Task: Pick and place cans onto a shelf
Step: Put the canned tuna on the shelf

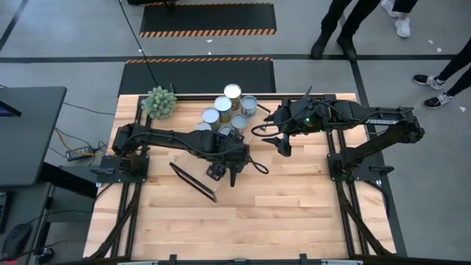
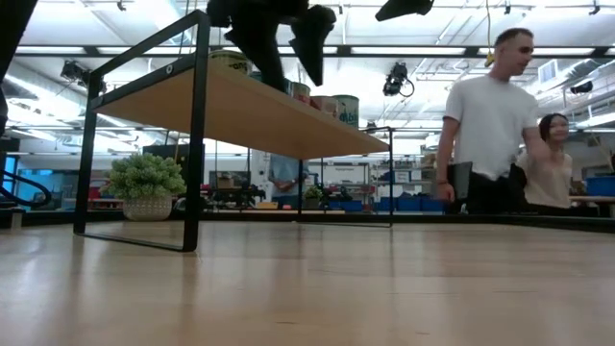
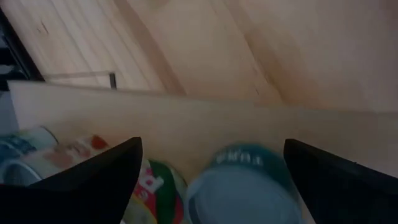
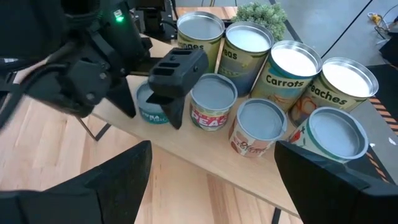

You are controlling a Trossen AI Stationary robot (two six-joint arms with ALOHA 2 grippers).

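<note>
From overhead, a cluster of cans (image 1: 228, 109) stood on the light-wood shelf (image 1: 254, 110) at the table's (image 1: 243, 213) twelve o'clock edge, with a spiky green plant (image 1: 159, 101) at their nine o'clock. The left gripper (image 1: 224, 174) hovered at the cluster's six o'clock, fingers spread wide around nothing, a teal-labelled can (image 3: 239, 186) directly below. The right gripper (image 1: 283, 145) waited at the cans' four o'clock, jaws also wide and empty. Two people (image 2: 504, 125) stood beyond the table.
</note>
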